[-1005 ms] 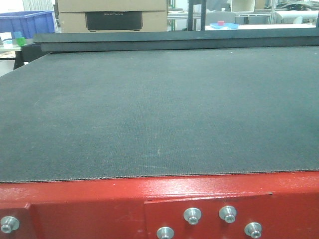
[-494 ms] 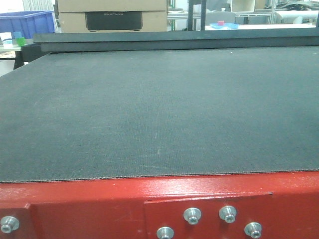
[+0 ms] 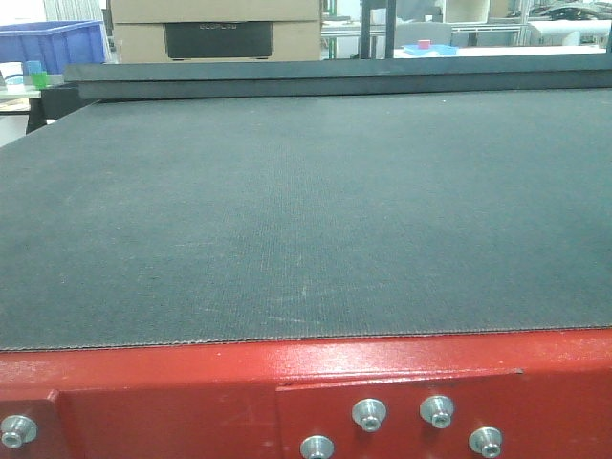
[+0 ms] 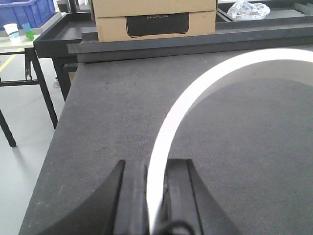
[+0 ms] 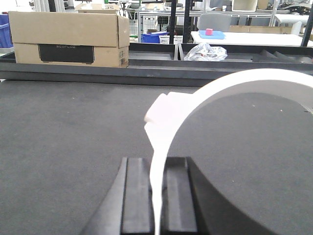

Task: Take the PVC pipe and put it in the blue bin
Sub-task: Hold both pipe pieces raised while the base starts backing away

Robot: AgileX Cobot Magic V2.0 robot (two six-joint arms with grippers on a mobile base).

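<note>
A white PVC pipe [image 4: 195,93] shows in the left wrist view as a thin curved wall arching up and to the right over the dark mat. My left gripper [image 4: 155,166] is shut on its lower edge. In the right wrist view the PVC pipe [image 5: 220,83] shows as a similar white arc, with my right gripper [image 5: 157,164] shut on its wall. The blue bin [image 3: 53,43] stands far off at the back left, beyond the table; the left wrist view catches the blue bin [image 4: 27,10] at its top left corner. Neither pipe nor grippers appear in the front view.
A dark mat table [image 3: 306,220] with a red front frame [image 3: 191,382] fills the front view. A cardboard box [image 4: 154,19] sits on the raised back ledge. The table's left edge [image 4: 54,147] drops to the floor. A crumpled plastic bag [image 5: 205,51] lies behind the ledge.
</note>
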